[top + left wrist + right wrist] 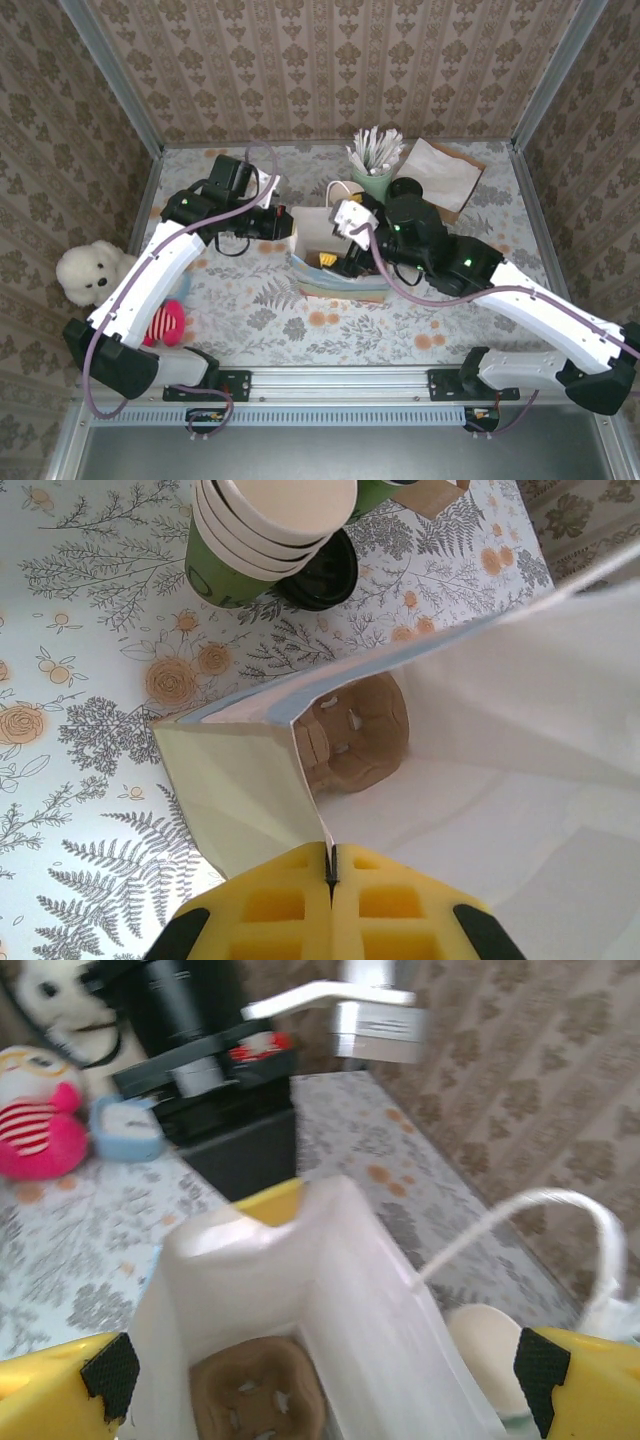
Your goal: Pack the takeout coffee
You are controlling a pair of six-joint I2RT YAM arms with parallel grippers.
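The left claw (330, 882) pinches the rim of a white paper bag (235, 790) between tightly closed yellow pads. The right claw (320, 1385) hangs over the bag's open mouth with its fingers spread to their widest and nothing between them. Seen from above, the two arms meet at the bag in the middle of the floral worktop (250, 305), the left claw at the bag's left edge and the right claw over its right side. A brown cardboard cup carrier (355, 735) lies at the bottom of the bag. The takeout coffee (325, 575) stands outside the bag on the worktop, with a loose round black lid lying beside a stack of cream-lined green cups (255, 540). Its green wall shows at the top edge of the left wrist view, and it appears to touch the stack, though the angle leaves that unsure. A pale-green cup of white sticks (375, 170) and a flat piece of brown paper (445, 175) sit toward the back right, near the bag. A white plush bear (85, 272) and a pink toy (165, 322) lie at the far left, well apart from the bag.
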